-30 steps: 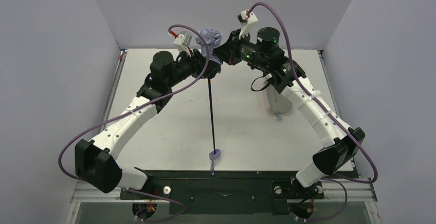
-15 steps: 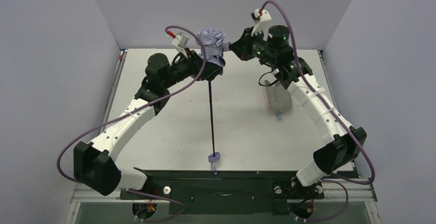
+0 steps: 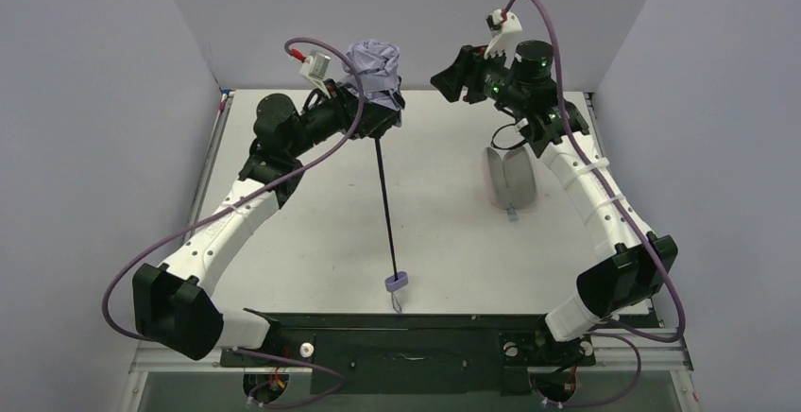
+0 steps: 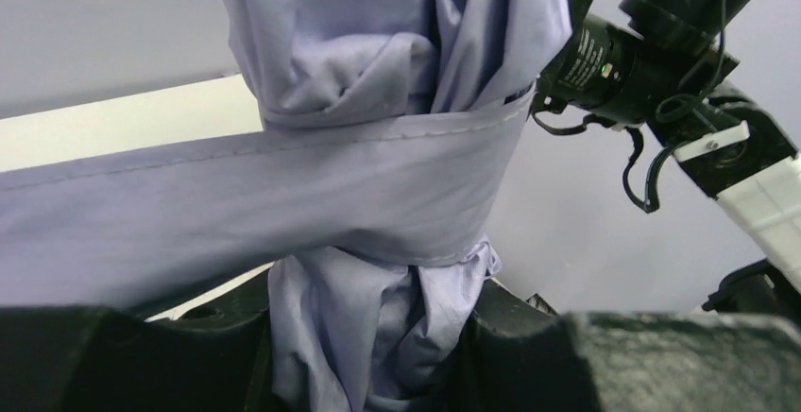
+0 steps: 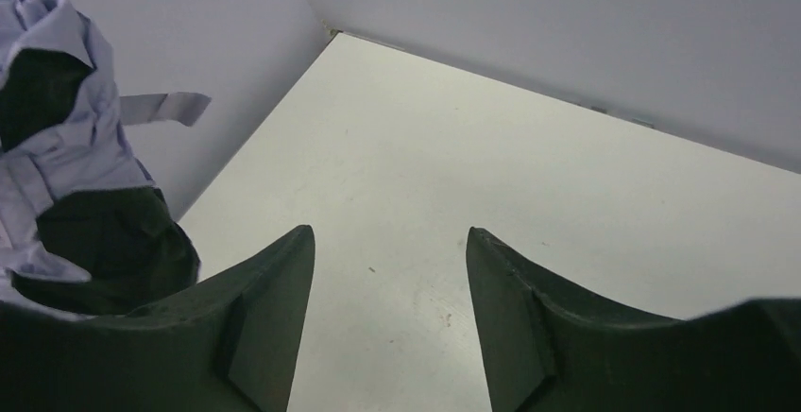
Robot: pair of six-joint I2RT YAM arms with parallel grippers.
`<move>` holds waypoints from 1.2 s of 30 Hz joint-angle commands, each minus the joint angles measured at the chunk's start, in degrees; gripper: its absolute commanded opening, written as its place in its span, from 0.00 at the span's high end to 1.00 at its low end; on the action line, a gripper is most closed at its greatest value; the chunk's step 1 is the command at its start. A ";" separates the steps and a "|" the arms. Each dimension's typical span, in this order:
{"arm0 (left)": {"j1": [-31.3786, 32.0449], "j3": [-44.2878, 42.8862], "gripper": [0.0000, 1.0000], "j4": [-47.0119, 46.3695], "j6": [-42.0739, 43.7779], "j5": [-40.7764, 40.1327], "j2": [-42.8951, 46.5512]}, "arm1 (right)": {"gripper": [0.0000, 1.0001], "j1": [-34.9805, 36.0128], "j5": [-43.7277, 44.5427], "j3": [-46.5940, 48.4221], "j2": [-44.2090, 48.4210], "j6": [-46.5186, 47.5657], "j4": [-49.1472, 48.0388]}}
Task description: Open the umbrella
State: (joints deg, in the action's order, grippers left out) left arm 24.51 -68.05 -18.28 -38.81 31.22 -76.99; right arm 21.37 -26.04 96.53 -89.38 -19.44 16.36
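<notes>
The umbrella (image 3: 372, 64) is still folded, its lavender canopy bunched and bound by its strap (image 4: 283, 180). It hangs in the air at the back of the table. The thin black shaft (image 3: 385, 204) runs down to the small lavender handle (image 3: 396, 282) just above the near edge. My left gripper (image 3: 382, 111) is shut on the lower part of the canopy bundle (image 4: 378, 336). My right gripper (image 3: 450, 81) is open and empty, a little to the right of the canopy. In the right wrist view the gripper (image 5: 387, 234) faces the table, with the umbrella (image 5: 57, 147) at the far left and a loose strap tab (image 5: 166, 107) sticking out.
A pink oval clamshell case (image 3: 510, 180) stands open on the table under the right forearm. Grey walls close in the back and both sides. The right arm's wrist (image 4: 652, 48) is near the canopy in the left wrist view.
The right gripper opened, came off the canopy and drew back to the right. The left arm lifted the umbrella and shifted it slightly left; the handle rose a little.
</notes>
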 commanded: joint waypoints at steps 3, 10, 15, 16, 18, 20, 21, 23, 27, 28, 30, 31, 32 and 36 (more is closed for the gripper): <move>-3.37 -5.83 1.00 -8.92 -8.35 -1.65 -1.09 | 0.39 -2.94 -6.17 -1.10 1.79 -2.07 -3.26; -4.08 -7.15 1.00 -12.68 -14.78 -2.96 -4.03 | 0.32 0.12 -16.39 -7.65 4.66 -3.87 -7.82; -4.21 -8.69 1.00 -15.53 -17.70 -3.38 -6.01 | 0.32 5.12 -19.06 -7.98 4.86 1.74 -4.69; -4.23 -8.92 1.00 -15.85 -18.06 -3.52 -6.42 | 0.32 6.57 -19.36 -7.49 4.44 2.64 -2.79; -4.21 -9.25 1.00 -16.54 -18.97 -3.68 -7.01 | 0.32 8.41 -19.48 -6.95 3.97 5.38 -0.45; -4.21 -9.43 1.00 -17.20 -20.14 -3.64 -7.51 | 0.32 9.93 -19.06 -6.76 3.63 7.35 0.91; -4.21 -9.50 1.00 -17.72 -20.37 -3.63 -7.68 | 0.32 10.56 -18.61 -6.76 3.44 8.18 1.49; -4.21 -9.67 1.00 -18.20 -20.97 -3.38 -7.78 | 0.34 10.95 -17.24 -6.75 2.60 8.53 1.71; -4.21 -9.71 1.00 -18.54 -21.61 -3.15 -7.72 | 0.47 11.31 -16.90 -6.03 0.86 6.69 0.31; -4.21 -9.72 1.00 -18.65 -21.69 -3.08 -7.73 | 0.52 11.36 -17.05 -5.89 0.65 5.29 -0.16; -4.40 -9.74 1.00 -18.79 -21.74 -2.82 -7.86 | 0.70 11.51 -18.13 -5.49 -0.11 2.64 -1.76; -4.61 -9.82 1.00 -18.71 -21.70 -2.30 -8.12 | 0.87 11.48 -19.28 -5.28 -0.58 1.51 -3.19; -4.72 -10.17 1.00 -18.52 -21.56 -1.87 -8.23 | 0.95 11.50 -19.86 -5.12 -0.82 -0.44 -3.98; -5.45 -11.35 0.96 -16.35 -19.13 0.65 -8.91 | 1.00 10.70 -22.46 -4.44 -1.72 -3.90 -8.89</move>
State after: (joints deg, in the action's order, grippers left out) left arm 19.77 -74.54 -30.70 -58.83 29.41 -86.17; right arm 32.60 -45.04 89.12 -90.35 -19.51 15.92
